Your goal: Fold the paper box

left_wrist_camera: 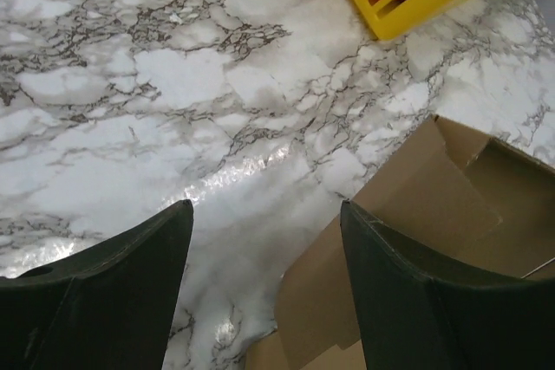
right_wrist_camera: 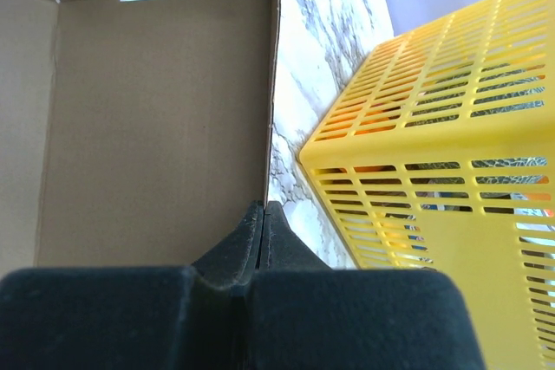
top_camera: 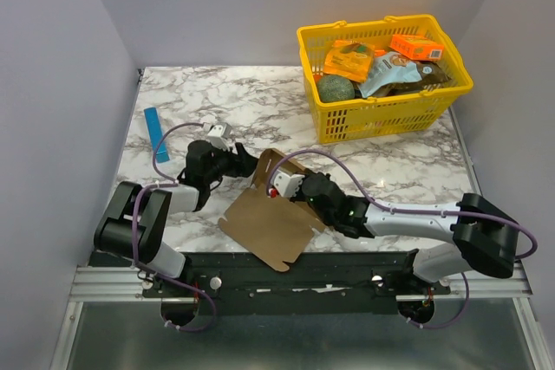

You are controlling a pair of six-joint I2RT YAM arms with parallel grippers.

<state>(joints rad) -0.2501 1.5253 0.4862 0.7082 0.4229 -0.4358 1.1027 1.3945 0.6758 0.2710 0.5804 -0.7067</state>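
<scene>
Between the two arms, toward the front of the marble table (top_camera: 217,101), sits the paper box (top_camera: 264,230), only partly folded. A flat brown panel lies nearest the arm bases and a couple of walls stand up at the far end. Its long axis runs roughly front to back, a bit on the diagonal. The right gripper (top_camera: 277,185) is clenched on the top edge of one upright wall; in its wrist view the thin cardboard edge runs straight into the closed fingertips (right_wrist_camera: 232,247). The left gripper (top_camera: 238,162) is spread wide with nothing in it, just beside the raised far-left corner. In its own camera the box is off to the right, with a flap showing past the right-hand finger and marble and part of a cardboard wall in the gap. So the left arm is the free one and it's already close. My guess is it has to slide toward the right arm before that flap sits between its fingers. The tabletop looks glossy, so the sheet could skate if pushed, though the right pinch should anchor it. Room seems fine: the yellow basket (top_camera: 381,119) and the blue strip (top_camera: 155,132) are both well apart from the box.
</scene>
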